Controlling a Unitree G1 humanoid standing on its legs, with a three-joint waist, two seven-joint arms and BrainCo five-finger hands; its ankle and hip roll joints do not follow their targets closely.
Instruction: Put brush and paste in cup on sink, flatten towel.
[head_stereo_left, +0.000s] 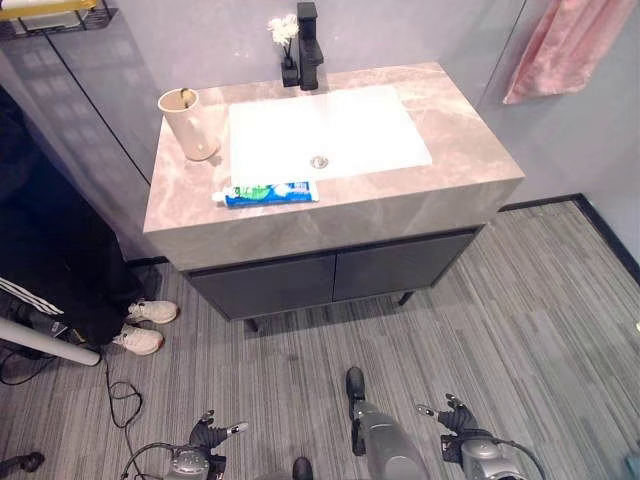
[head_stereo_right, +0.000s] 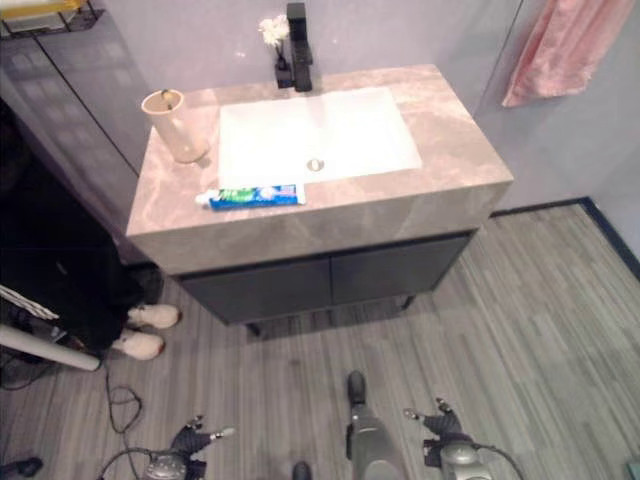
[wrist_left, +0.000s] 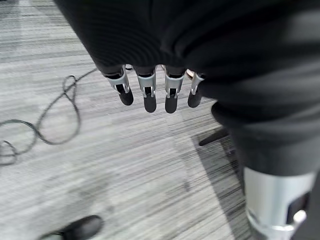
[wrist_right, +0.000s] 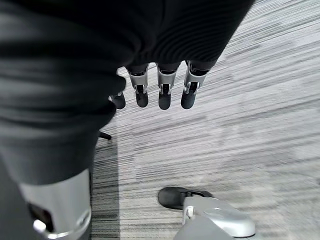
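From the eye views, the paste (head_stereo_left: 266, 193) lies on the counter (head_stereo_left: 440, 190) near edge; a clumsy sweep could knock it off. The cup (head_stereo_left: 190, 124) stands far left, the towel (head_stereo_left: 565, 45) hangs far right. In the wrist views, left hand (wrist_left: 150, 90) and right hand (wrist_right: 160, 90) hang low, fingers straight, empty.

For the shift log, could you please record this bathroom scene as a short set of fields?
Counter: grey marble vanity top with a white rectangular basin
Cup: beige cup upright on the counter, to the basin's left, something thin standing inside it
Paste: blue, green and white toothpaste tube lying on the counter's front edge, outside the cup
Towel: pink towel hanging on the wall to the right
Tap: black tap behind the basin
Left hand: left hand low over the floor, fingers straight, empty
Right hand: right hand the same
Bystander: person's white shoes at left
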